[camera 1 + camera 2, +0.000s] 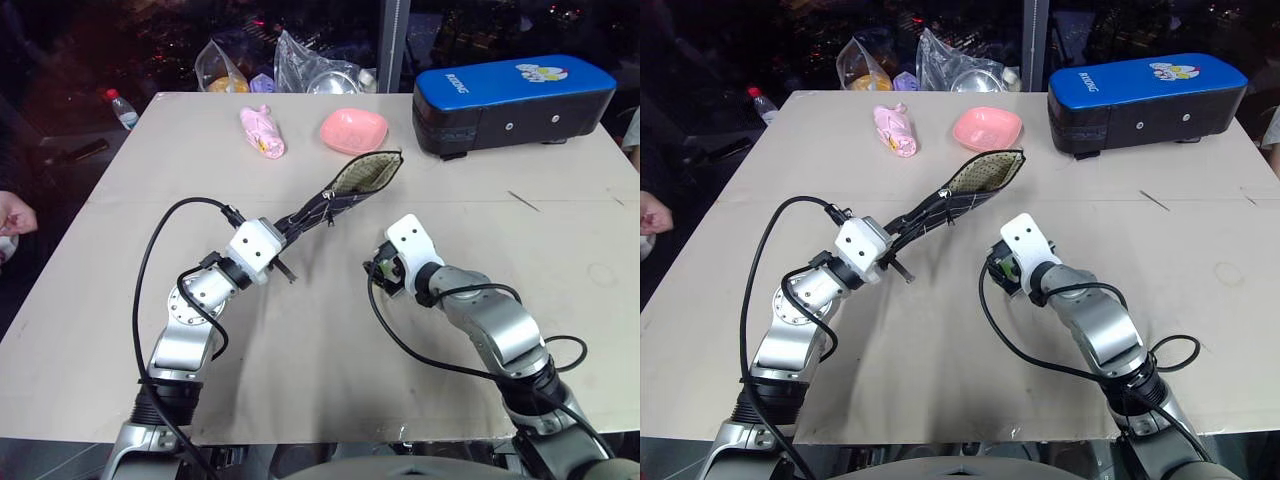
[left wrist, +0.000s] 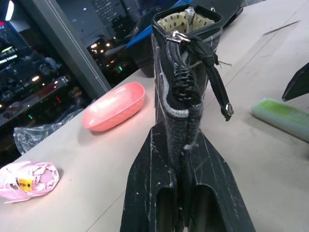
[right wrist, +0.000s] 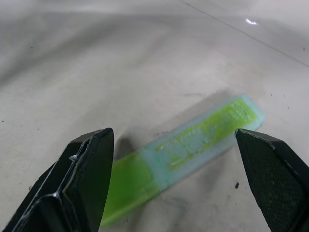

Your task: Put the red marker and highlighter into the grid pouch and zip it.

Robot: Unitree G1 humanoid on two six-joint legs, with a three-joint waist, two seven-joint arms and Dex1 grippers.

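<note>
pink bowl [image 1: 353, 130], blue case [image 1: 512, 103] beyond grid pouch [image 1: 345, 190].

Left arm reaches forward from the near left, forearm angled toward the far right, wrist about level. Left gripper [image 2: 186, 159] clamped tight, both black fingers [image 2: 149, 193] pressed together on a held edge.

Right arm comes in from the near right, elbow bent, wrist tipped down and toward the left. Right gripper [image 3: 176, 159] low over the surface, fingers [image 3: 84, 174] spread wide, nothing touching either pad.
</note>
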